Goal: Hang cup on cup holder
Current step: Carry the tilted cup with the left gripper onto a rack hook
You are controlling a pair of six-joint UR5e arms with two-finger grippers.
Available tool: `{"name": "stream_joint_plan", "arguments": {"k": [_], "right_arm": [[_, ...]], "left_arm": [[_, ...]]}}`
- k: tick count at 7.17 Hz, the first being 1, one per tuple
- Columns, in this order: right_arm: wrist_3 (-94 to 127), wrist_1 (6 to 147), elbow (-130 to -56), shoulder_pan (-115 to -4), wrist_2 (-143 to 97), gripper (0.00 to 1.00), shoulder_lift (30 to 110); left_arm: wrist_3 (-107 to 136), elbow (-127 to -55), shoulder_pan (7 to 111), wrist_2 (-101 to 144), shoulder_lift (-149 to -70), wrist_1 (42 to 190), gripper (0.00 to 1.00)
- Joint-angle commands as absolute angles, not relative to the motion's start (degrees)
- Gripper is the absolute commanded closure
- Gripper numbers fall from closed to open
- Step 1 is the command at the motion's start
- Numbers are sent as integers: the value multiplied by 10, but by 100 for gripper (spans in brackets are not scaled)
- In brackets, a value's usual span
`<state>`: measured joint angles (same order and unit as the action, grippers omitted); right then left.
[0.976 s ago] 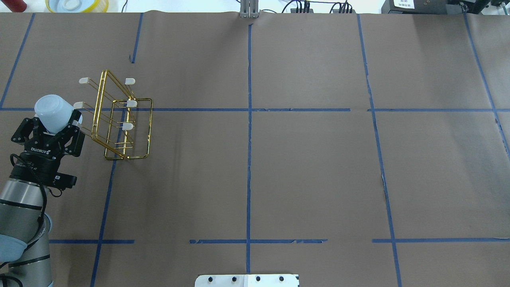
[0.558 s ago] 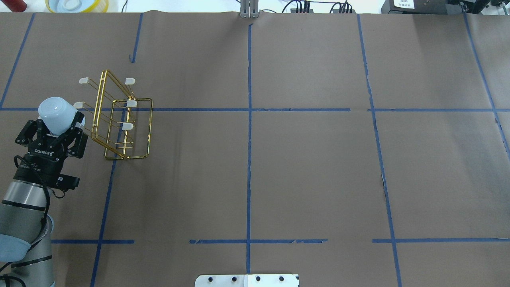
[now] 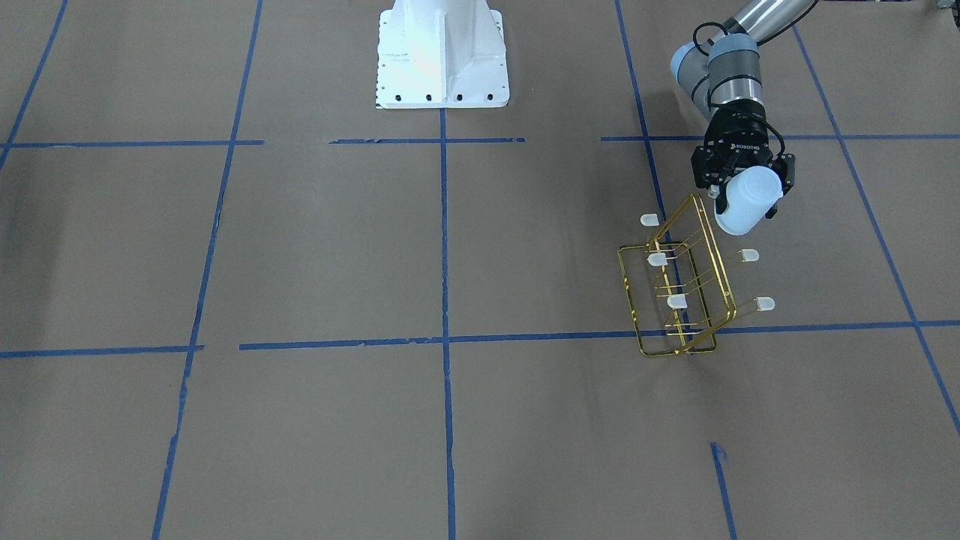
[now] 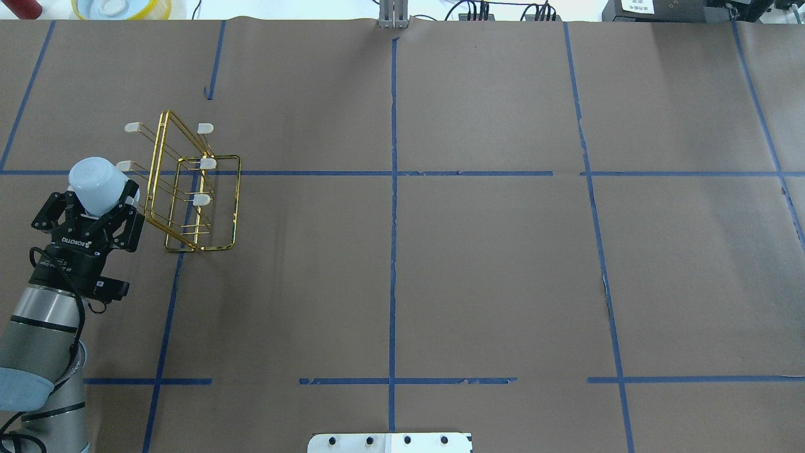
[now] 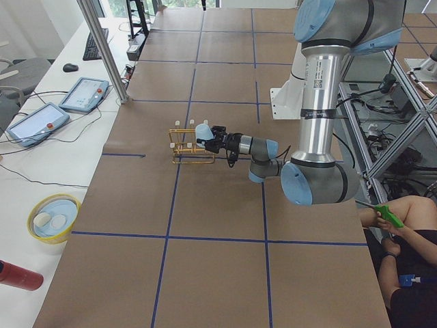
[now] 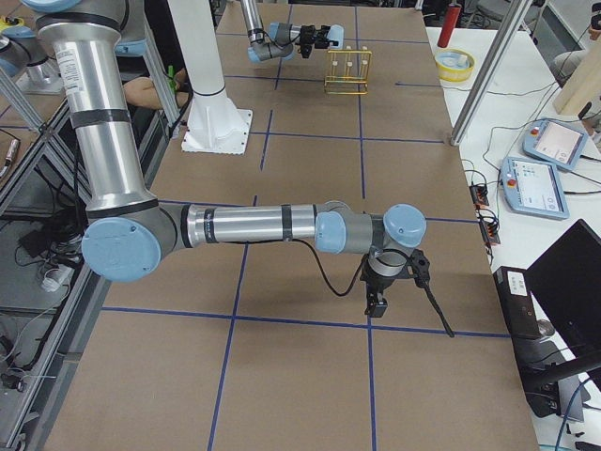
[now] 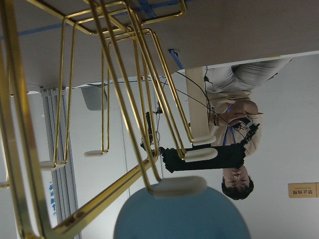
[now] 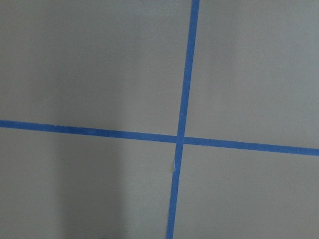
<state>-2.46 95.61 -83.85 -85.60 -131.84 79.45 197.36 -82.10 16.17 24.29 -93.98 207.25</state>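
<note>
The left hand [image 4: 100, 202] is closed on the cup [image 4: 95, 182]. It holds the cup by its sides, and the cup's round closed end shows from above. The cup is up off the table [image 4: 440, 283], right beside the cup holder [image 4: 188, 189], on the cup holder's side nearest the left arm [image 4: 38, 327]. I think it is not hanging yet.

To do this step well, the hand should hold tight and line the cup's open end up with one white-capped prong [image 4: 124, 165]. Then it should slide the cup on slowly. The cup holder is thin wire and looks light, so a bump could push it or tip it. The hand should let go only when the cup sits on the prong by itself.

The left wrist view shows something the view from above does not: the white cap [image 7: 179, 185] of the nearest prong sits right at the cup's edge. From above, the cup hides that prong. I cannot tell if the cap is inside the cup.

The right hand [image 6: 374, 303] shows only in a side view, well apart from the cup holder — it is wide open. Its own camera sees just table and blue tape [image 8: 182, 99].
</note>
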Motion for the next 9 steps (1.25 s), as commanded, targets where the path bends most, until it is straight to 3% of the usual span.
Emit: {"name": "stream_joint_plan", "arguments": {"k": [1,3,9], "right_arm": [[-25,955,-838,-856,-1318,0,795],[-25,956,-838,-856,-1318,0,795],[-25,956,-838,-856,-1318,0,795]], "left_arm": [[1974,-817,162,244,-943,2072,84],[1978,-816,162,245,-941,2072,1],[1971,-855,176,271,-933,2064,0]]}}
